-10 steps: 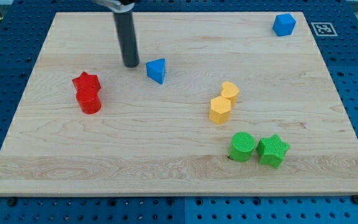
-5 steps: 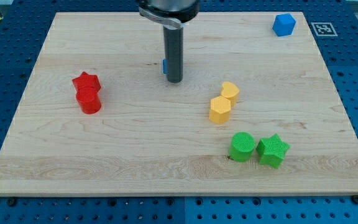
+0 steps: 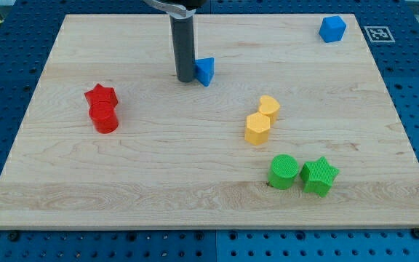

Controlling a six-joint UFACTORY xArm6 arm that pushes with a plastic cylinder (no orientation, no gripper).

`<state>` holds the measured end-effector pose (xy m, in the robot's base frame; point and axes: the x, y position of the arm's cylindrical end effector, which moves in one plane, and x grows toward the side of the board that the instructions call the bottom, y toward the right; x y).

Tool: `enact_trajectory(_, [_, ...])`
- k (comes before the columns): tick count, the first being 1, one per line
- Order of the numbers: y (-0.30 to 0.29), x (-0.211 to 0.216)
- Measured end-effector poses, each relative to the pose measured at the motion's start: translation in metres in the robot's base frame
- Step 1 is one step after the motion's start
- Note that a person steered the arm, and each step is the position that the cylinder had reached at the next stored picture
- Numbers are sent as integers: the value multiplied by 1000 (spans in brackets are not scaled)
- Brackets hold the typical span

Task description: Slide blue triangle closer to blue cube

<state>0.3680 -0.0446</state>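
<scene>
The blue triangle (image 3: 206, 70) lies on the wooden board (image 3: 122, 182), above the middle, partly hidden on its left side by my rod. My tip (image 3: 184, 78) is down on the board, touching the triangle's left side. The blue cube (image 3: 332, 28) sits far off at the view's top right corner of the board.
A red star (image 3: 100, 95) and red cylinder (image 3: 105, 118) sit together at the left. Two yellow blocks (image 3: 263, 118) lie right of centre. A green cylinder (image 3: 284, 172) and green star (image 3: 319, 176) sit at the lower right.
My rod swung from the triangle's left across in front of it, then back to its left side. The triangle has shifted right and slightly up.
</scene>
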Motion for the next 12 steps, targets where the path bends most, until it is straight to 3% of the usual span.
enact_trajectory(4, [52, -20])
enact_trajectory(10, [222, -50])
enact_trajectory(12, [239, -54])
